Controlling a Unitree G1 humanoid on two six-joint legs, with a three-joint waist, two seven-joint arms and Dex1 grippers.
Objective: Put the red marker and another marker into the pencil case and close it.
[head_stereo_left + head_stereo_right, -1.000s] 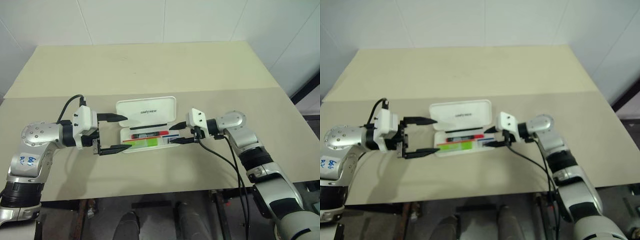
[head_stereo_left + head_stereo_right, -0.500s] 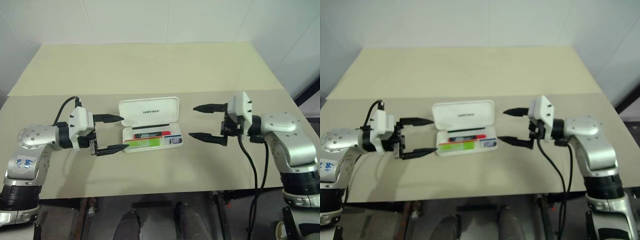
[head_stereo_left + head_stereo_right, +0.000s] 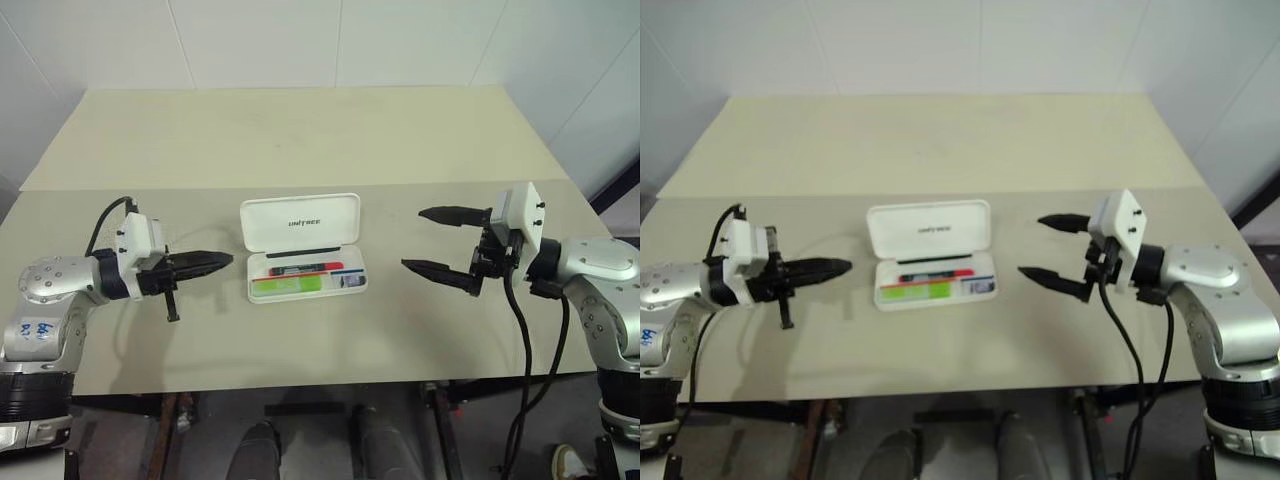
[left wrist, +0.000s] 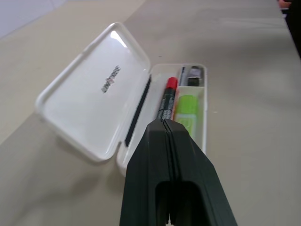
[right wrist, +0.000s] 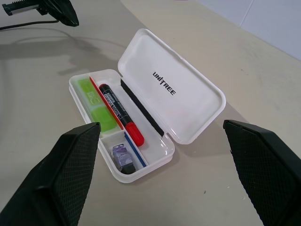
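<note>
The pencil case [image 3: 305, 248] lay open at the middle of the table [image 3: 300, 140], its lid behind the tray. Inside it, the red marker [image 3: 305, 268] rested behind another marker [image 3: 287, 285]. The left gripper [image 3: 205, 262] hovered left of the case, the right gripper [image 3: 428, 240] to its right.

Pencil case [image 3: 300, 222] lid up, red marker [image 3: 305, 269] + green marker [image 3: 287, 285] inside, tools off both ends.

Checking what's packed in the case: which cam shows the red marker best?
Right wrist view: the red marker lies in full length inside the open pencil case, beside the green highlighter. In the left wrist view the shut left hand covers its barrel end. The eye views show it small, as a dark and red strip.
</note>
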